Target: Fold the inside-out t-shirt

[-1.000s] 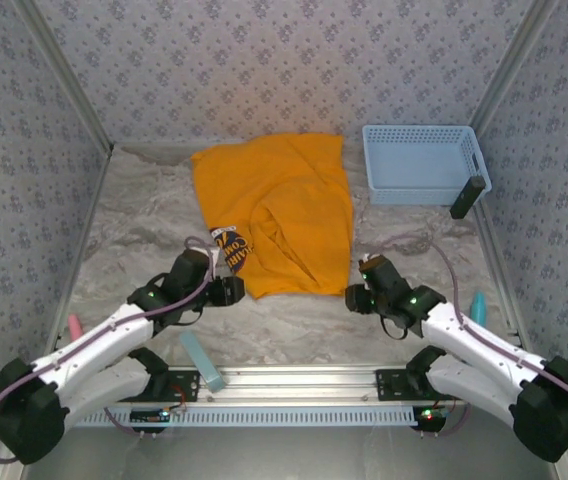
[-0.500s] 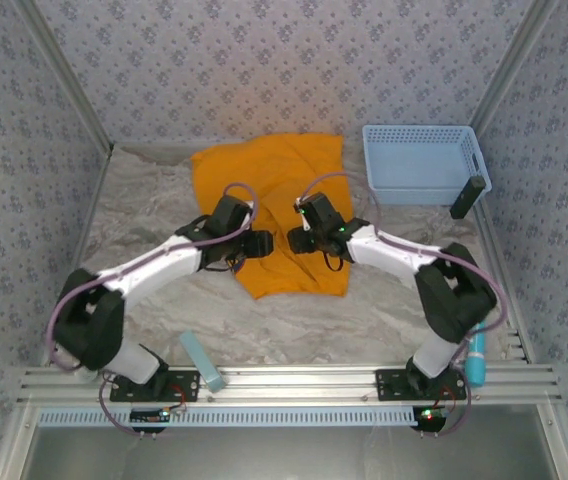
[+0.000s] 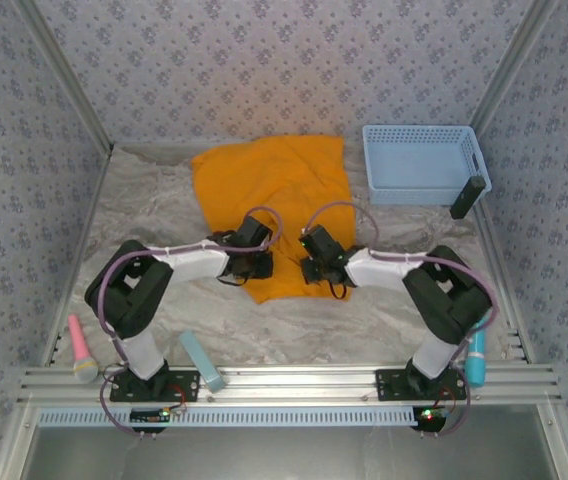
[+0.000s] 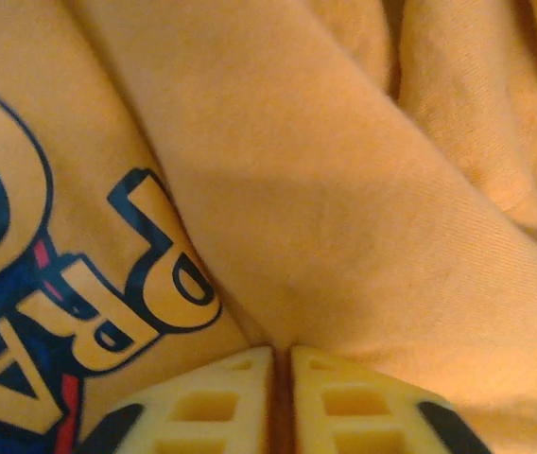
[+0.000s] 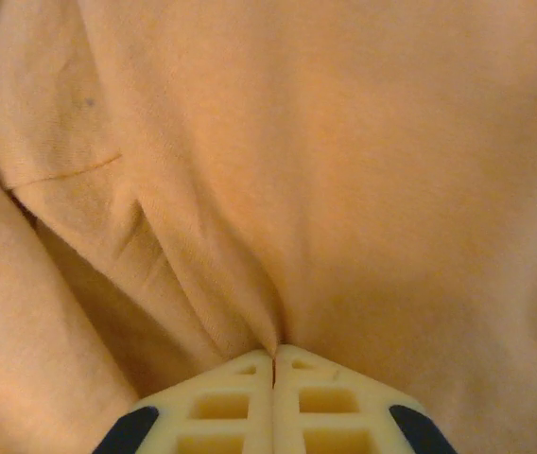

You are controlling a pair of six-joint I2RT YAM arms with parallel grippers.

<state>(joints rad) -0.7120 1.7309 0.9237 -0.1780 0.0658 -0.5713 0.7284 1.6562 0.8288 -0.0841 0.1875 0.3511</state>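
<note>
Left gripper (image 3: 263, 267), right gripper (image 3: 308, 270) on near-far t-shirt (image 3: 274, 185)

One inside-out t-shirt (image 3: 274, 190), orange, spread on table (image 3: 154, 215), reaching beyond both hands. Left hand (image 3: 261, 266) and right hand (image 3: 311, 270): on its near part, close together. Blue basket (image 3: 422, 165): beyond right hand, rightward. Pink item (image 3: 79, 345), pale-blue block (image 3: 202, 360): nearer than left hand.

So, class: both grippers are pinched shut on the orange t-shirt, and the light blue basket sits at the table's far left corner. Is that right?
Not quite: the light blue basket sits at the far right corner, as the top external view shows. The rest stands: the left gripper and the right gripper are each pinched shut on the orange t-shirt.
</note>
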